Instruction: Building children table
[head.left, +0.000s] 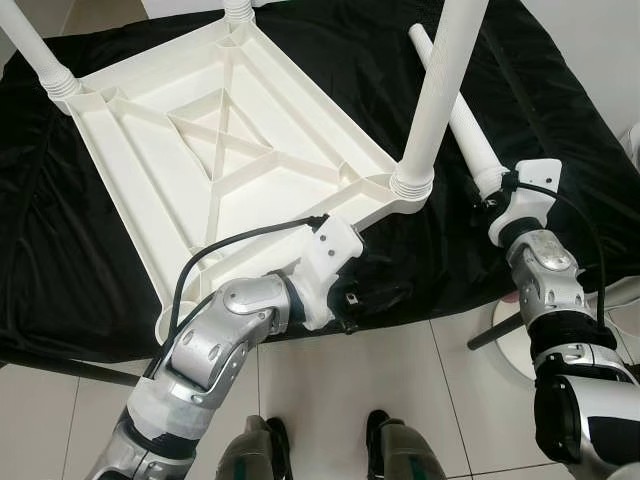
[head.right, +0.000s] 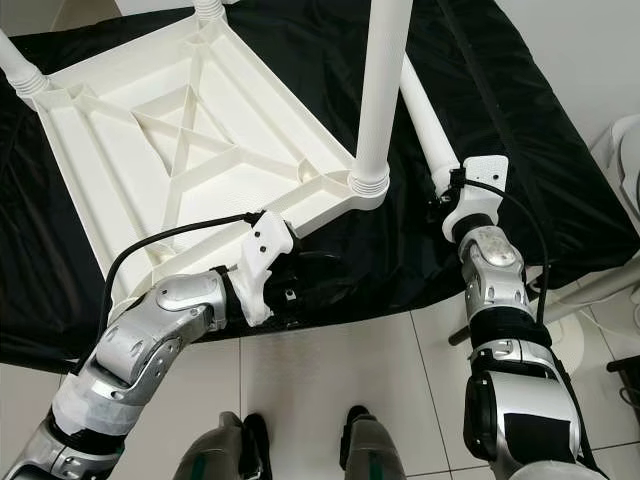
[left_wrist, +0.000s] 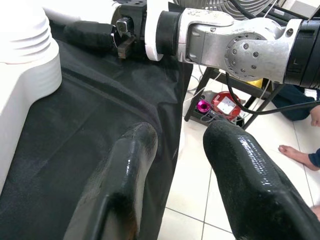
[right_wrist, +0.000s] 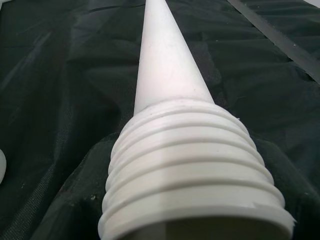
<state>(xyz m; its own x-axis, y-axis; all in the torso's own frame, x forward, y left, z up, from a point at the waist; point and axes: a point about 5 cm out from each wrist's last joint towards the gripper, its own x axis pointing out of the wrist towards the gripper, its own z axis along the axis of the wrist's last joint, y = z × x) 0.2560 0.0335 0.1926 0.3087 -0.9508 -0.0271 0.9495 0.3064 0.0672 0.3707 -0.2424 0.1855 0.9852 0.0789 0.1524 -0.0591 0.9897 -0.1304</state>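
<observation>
A black cloth (head.left: 560, 110) covers a work surface seen from the robot's head, with pale floor tiles (head.left: 400, 370) in front. On the cloth lies an upside-down white plastic tabletop (head.left: 150, 170), its ribbed underside facing up. Three legs already stand in its corners: one at the near right corner (head.left: 440, 90), one at the far left (head.left: 35, 50) and one at the far middle (head.left: 238, 10). The near left corner socket (head.left: 168, 322) looks empty, so the build seems about three-quarters done, with one leg left to fit. That last loose leg (head.left: 455, 110) lies on the cloth to the right of the tabletop, near the standing right leg but apart from it. The right gripper (head.left: 492, 190) is at the leg's threaded end; the right wrist view shows the threads close up with black fingers on both sides, so it appears clamped on that leg. The left gripper (left_wrist: 175, 160) hovers at the cloth's near edge, just below the near right corner, its fingers spread and holding nothing.
</observation>
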